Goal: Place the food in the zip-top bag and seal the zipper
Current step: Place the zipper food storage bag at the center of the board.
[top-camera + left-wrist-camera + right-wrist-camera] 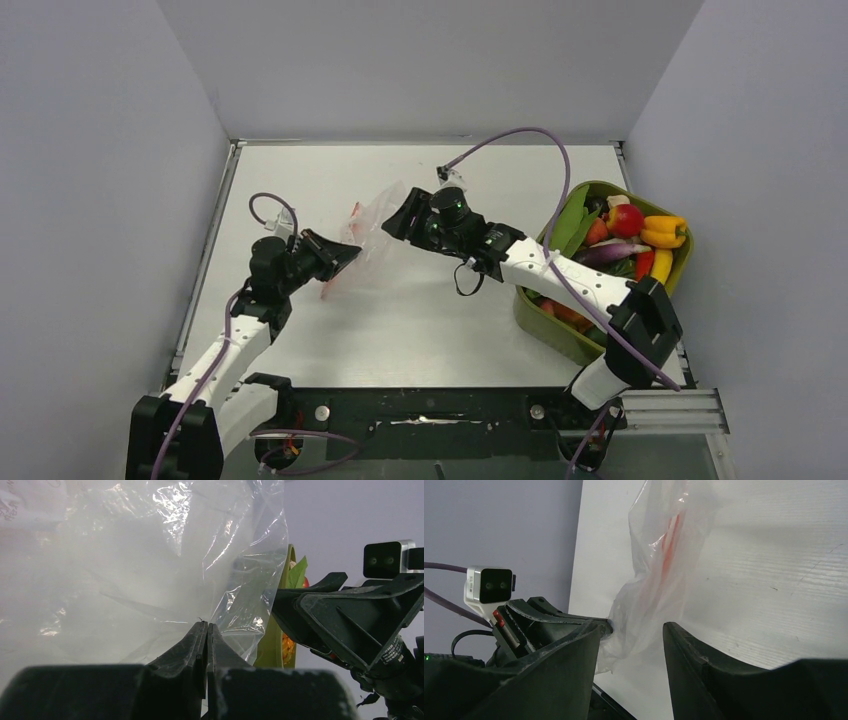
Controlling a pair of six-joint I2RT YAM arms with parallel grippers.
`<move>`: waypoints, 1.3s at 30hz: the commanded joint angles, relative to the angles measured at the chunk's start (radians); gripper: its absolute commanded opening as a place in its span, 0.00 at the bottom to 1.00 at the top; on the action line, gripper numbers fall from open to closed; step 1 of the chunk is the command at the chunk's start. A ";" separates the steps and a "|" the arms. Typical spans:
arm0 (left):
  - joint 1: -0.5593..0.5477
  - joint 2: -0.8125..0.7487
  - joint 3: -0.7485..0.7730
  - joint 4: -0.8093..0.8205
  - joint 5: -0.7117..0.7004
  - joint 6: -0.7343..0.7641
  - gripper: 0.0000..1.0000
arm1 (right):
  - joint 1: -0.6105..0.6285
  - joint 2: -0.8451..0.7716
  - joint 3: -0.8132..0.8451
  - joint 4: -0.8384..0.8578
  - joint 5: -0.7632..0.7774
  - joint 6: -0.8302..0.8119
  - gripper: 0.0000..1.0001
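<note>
Hanging crumpled between the two grippers, the zip-top bag sits left of the table's centre, well apart from the food. Its clear film is bunched. The zipper shows as an orange-red strip at the far-left part of the bag, and in the right wrist view it runs as a blurred streak through the folds.

Left gripper: fingers pressed tight together on a pinch of the bag's film. In the left wrist view the two tips meet with the film caught at their seam, and the bag fills the view beyond them.

Right gripper: comes at the bag from the right, fingers parted about halfway. In the right wrist view the bag lies in line with the gap and just ahead of the tips. Film crosses in front of the left finger; the other finger is just beside it. Contact with either pad: cannot tell, since the film is see-through and the edges are soft. No clamping visible.

The food lies heaped in an olive-green tub at the right edge of the table, with red, yellow, orange, green and purple pieces showing. A purple cable arcs over the right arm.
</note>
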 commanded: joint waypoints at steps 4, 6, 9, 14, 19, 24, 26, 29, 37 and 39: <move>-0.007 -0.003 -0.001 0.107 0.036 -0.002 0.00 | 0.000 0.025 0.060 0.046 -0.017 -0.064 0.37; -0.007 -0.007 0.001 0.107 0.040 0.006 0.00 | -0.008 0.024 0.063 0.029 -0.018 -0.098 0.27; -0.006 -0.019 0.004 0.101 0.043 0.023 0.03 | -0.034 0.016 0.052 0.007 -0.022 -0.135 0.12; -0.007 -0.030 0.006 0.084 0.043 0.036 0.24 | -0.076 -0.011 0.012 0.027 -0.076 -0.207 0.00; -0.005 -0.042 0.052 -0.048 0.016 0.115 0.43 | -0.105 -0.030 0.013 -0.046 -0.076 -0.322 0.00; -0.004 -0.041 0.118 -0.201 -0.025 0.229 0.50 | -0.159 -0.040 0.024 -0.212 0.011 -0.419 0.00; -0.004 -0.041 0.142 -0.241 -0.015 0.275 0.52 | -0.177 -0.044 0.039 -0.299 0.092 -0.428 0.11; -0.005 -0.051 0.175 -0.293 -0.013 0.324 0.57 | -0.182 -0.071 0.059 -0.377 0.175 -0.424 0.26; -0.005 -0.145 0.243 -0.403 -0.103 0.445 0.71 | -0.087 -0.115 0.094 -0.364 0.194 -0.349 0.43; -0.004 -0.177 0.260 -0.442 -0.154 0.480 0.71 | -0.056 -0.097 0.104 -0.340 0.192 -0.326 0.44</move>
